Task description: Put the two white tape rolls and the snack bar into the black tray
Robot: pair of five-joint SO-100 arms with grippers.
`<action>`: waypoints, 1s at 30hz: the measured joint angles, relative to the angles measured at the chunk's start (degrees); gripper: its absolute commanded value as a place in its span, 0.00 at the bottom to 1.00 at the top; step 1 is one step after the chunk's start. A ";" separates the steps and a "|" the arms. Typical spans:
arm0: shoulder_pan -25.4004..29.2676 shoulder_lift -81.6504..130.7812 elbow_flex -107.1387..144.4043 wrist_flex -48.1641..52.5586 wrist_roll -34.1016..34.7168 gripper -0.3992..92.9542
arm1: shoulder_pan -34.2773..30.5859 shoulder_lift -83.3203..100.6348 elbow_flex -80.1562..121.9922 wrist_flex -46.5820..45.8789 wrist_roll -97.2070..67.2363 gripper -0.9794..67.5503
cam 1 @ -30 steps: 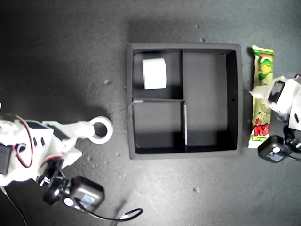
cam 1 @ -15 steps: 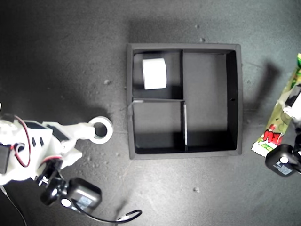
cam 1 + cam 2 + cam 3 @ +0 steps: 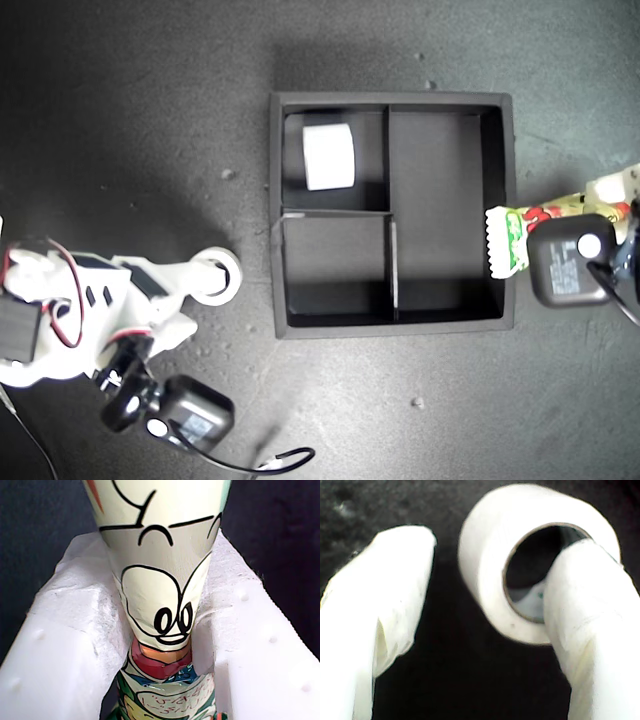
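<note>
1. Snack bar (image 3: 520, 232) has been lifted off the table and swung round since 2 s ago: was lying along the tray's 3 o'clock wall, now crosswise, free end over that wall.
2. Judged: drop into the long section is next.
3. My first gripper (image 3: 160, 645): jaws clamped on the bar.
4. My second gripper (image 3: 485, 605): jaws apart, one finger (image 3: 585, 610) inside the loose tape roll (image 3: 212, 276), at 9 o'clock of the black tray (image 3: 505, 310); not gripped.
5. Other roll (image 3: 329, 156) in the 11 o'clock section.

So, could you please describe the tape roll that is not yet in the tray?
Find the square matte black tray. Off its lower corner on the exterior view's left, a small white tape ring lies on the dark table. Unlike the white roll inside the tray, it has a hand's finger through its hole.
</note>
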 measured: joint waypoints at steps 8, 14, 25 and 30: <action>0.09 -2.37 0.00 -0.70 0.00 0.16 | -0.35 0.00 2.11 -0.70 -0.26 0.01; 0.09 -6.15 0.09 -3.08 -1.05 0.13 | 1.32 0.00 -3.96 -2.55 -7.73 0.01; -4.13 -3.60 1.49 1.14 0.00 0.01 | -0.88 -3.16 -5.71 -14.33 -51.59 0.01; -8.17 2.02 -1.49 7.82 4.48 0.01 | -0.97 -3.43 2.29 -23.12 -70.14 0.01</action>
